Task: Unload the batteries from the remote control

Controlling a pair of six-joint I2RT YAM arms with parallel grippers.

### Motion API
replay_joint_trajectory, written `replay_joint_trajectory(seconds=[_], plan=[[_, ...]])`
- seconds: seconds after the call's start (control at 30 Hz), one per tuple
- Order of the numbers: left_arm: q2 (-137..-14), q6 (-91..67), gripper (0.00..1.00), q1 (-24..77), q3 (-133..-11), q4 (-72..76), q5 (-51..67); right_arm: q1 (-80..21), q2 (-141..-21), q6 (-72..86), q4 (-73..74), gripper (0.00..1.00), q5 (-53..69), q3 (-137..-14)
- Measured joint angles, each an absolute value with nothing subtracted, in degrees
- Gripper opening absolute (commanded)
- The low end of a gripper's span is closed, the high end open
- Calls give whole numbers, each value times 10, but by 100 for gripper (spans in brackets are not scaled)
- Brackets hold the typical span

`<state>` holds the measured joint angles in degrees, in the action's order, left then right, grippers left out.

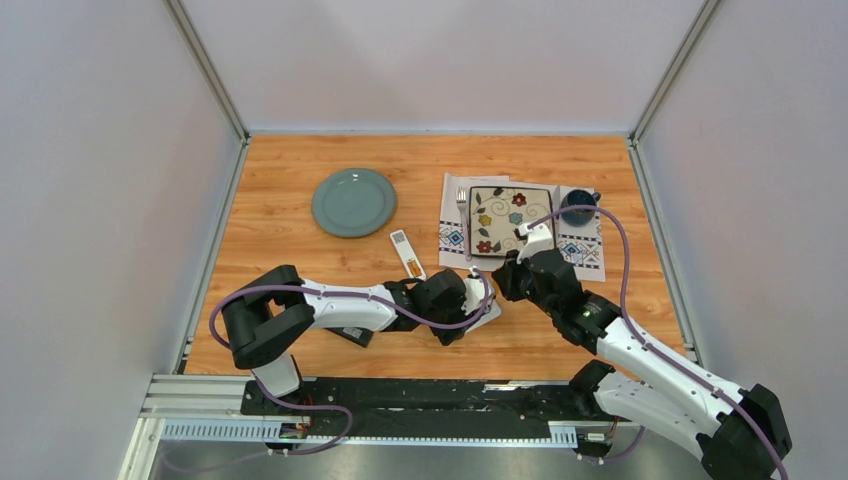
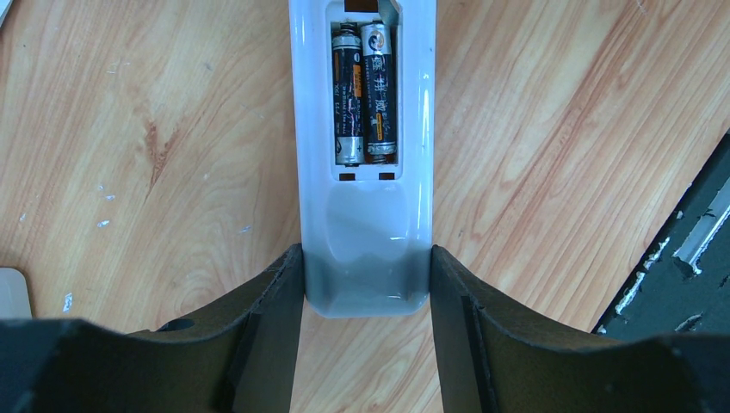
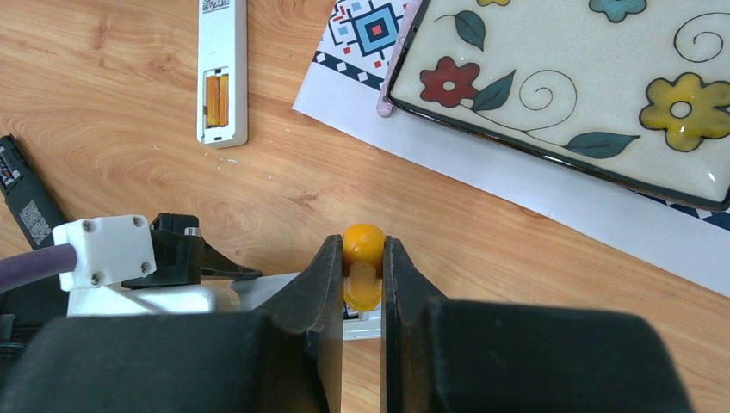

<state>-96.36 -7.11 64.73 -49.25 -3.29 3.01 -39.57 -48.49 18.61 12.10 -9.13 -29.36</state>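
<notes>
My left gripper point(image 2: 366, 268) is shut on the near end of a white remote control point(image 2: 366, 219) that lies back-up on the wooden table. Its battery compartment is open and holds two dark batteries point(image 2: 364, 93) with orange print, side by side. In the top view the left gripper point(image 1: 476, 300) and right gripper point(image 1: 503, 277) meet near the table's middle. My right gripper point(image 3: 362, 249) is shut on an orange-handled screwdriver point(image 3: 363, 243); its tip is hidden. A second white remote point(image 3: 222, 77) lies open with two gold-orange batteries point(image 3: 216, 100) inside; it also shows in the top view point(image 1: 406, 253).
A green round plate point(image 1: 353, 201) sits at the back left. A floral square plate point(image 1: 510, 220) lies on a patterned placemat point(image 1: 590, 250) with a fork point(image 1: 462, 205) and a dark blue cup point(image 1: 578, 207). A black remote point(image 3: 21, 198) lies under the left arm.
</notes>
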Motion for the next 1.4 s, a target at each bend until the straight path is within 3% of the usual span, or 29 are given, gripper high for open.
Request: replay_joint_trajectory(seconds=[0.87, 1.4], plan=[[-964, -72, 33, 647, -491, -27, 31, -394, -487, 217, 99, 0, -95, -294], [-958, -73, 33, 647, -477, -5, 31, -344, -479, 255, 74, 0, -65, -284]])
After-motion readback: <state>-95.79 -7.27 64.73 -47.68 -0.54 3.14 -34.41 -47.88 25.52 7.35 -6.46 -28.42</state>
